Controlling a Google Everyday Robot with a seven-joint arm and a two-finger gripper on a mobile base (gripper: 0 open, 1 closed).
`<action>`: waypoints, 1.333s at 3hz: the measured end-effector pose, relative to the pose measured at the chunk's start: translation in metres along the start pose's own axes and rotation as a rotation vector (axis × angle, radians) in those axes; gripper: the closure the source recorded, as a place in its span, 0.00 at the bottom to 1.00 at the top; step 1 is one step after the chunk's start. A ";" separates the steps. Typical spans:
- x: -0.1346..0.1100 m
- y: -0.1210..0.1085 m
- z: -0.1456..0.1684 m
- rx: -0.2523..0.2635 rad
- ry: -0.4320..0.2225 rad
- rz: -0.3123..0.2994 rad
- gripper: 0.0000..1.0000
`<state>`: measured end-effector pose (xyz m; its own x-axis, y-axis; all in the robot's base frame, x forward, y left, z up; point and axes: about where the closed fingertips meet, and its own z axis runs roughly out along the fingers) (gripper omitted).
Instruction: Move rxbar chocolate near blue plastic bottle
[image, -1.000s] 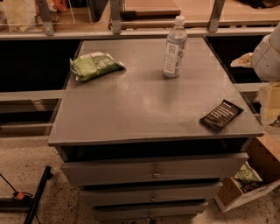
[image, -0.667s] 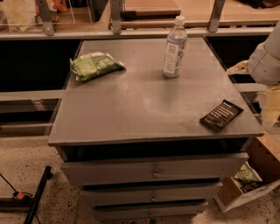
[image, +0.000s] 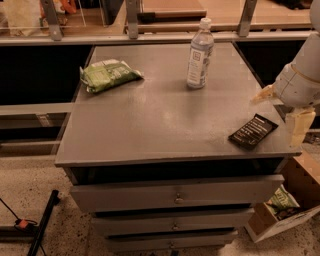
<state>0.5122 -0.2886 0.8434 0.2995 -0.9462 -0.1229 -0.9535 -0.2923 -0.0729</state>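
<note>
The tool (image: 278, 119) has sunk toward the desk's (image: 150, 125) right edge, spread and empty just beside the rxbar chocolate (image: 253, 132), which lies ungrasped, well apart from the blue plastic bottle (image: 200, 55).

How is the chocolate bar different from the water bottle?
The rxbar chocolate is black, flat and lying down; the blue plastic bottle is clear, tall and standing. The bar lies near the gripper at the right edge; the bottle stands farther off. Both sit on the table.
</note>
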 end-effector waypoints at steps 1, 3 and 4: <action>-0.004 0.003 0.014 -0.036 -0.024 -0.027 0.32; -0.009 0.002 0.024 -0.050 -0.053 -0.058 0.32; -0.012 -0.001 0.024 -0.046 -0.066 -0.074 0.32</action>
<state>0.5107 -0.2733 0.8213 0.3690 -0.9111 -0.1836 -0.9289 -0.3683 -0.0392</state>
